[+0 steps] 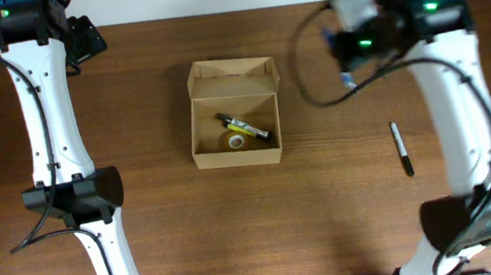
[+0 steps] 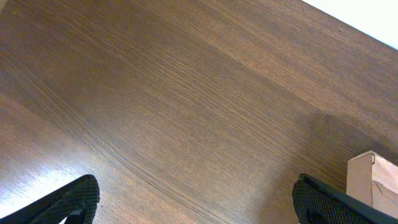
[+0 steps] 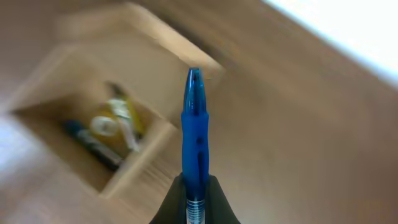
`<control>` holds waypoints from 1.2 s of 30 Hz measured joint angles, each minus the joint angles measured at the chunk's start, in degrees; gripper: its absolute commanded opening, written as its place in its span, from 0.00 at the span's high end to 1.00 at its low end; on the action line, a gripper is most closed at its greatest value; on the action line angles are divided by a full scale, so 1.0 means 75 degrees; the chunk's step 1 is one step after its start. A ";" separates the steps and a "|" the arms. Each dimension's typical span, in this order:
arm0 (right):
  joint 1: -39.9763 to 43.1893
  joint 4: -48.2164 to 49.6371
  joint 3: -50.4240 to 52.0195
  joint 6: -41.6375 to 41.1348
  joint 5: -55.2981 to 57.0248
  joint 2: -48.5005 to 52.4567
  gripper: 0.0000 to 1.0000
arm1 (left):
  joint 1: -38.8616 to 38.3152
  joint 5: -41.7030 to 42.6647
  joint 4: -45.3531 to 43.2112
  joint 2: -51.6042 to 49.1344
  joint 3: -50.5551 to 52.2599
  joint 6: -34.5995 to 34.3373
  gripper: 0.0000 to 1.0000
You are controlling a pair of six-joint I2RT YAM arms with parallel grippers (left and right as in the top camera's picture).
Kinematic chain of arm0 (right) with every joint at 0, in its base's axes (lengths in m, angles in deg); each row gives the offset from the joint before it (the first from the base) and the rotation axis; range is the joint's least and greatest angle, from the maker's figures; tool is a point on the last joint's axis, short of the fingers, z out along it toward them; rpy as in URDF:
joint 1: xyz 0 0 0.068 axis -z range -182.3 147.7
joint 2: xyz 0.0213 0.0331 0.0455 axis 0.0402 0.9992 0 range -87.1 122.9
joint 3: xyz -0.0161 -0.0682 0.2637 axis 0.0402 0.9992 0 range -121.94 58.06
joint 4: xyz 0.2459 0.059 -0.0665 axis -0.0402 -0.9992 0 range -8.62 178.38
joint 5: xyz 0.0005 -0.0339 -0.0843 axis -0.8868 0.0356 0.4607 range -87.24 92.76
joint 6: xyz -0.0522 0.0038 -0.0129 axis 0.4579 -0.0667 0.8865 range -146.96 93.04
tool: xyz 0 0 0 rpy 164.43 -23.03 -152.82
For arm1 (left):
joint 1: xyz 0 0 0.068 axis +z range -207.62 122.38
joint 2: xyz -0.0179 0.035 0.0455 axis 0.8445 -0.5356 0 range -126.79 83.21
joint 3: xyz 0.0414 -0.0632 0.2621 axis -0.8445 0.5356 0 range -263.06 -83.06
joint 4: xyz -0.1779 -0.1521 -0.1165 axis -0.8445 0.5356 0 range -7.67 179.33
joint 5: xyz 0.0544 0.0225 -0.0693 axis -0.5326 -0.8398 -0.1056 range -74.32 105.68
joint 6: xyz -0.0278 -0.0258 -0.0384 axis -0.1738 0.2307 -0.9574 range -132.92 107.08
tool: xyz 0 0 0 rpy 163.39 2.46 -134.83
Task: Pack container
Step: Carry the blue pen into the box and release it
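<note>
Container [image 1: 236, 155] sits mid-worktop [image 1: 172, 217], lid flap folded back toward 12 o'clock, mouth open. Inside I make out a marker [image 1: 244, 127] lying on a slant and a tape roll [image 1: 235, 140] touching it. The right tool [image 3: 194, 208] is clamped on a blue pen [image 3: 194, 137], gripping it around the middle, with an end standing out on each side of the fingers; overhead puts it at about 2 o'clock from the box. The right wrist view is smeared, so I can't judge the grip's squareness. The left tool [image 2: 193, 202] is spread wide, holds nothing, and is parked at 10 o'clock, well apart from the box. A black pen [image 1: 401, 148] lies loose at 4 o'clock. My worries: held by its middle, the pen may pivot or slip during the carry. Either free end may strike the 3 o'clock wall or the raised flap and shove the unbraced box. Released too flat, it may bridge the rim or ride up on the tape roll.
</note>
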 measured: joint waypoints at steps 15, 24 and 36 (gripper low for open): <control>-0.2993 0.0055 -0.0154 0.3672 0.0495 0.1807 0.96 | 0.0000 0.0000 0.0000 0.0000 0.0000 0.0000 0.00; -0.2993 0.0108 -0.0149 0.3754 0.0490 0.3593 0.96 | 0.0000 0.0000 0.0000 0.0000 0.0000 0.0000 0.00; -0.2993 -0.0052 -0.0175 0.2500 0.0309 0.3911 0.34 | 0.0000 0.0000 0.0000 0.0000 0.0000 0.0000 0.00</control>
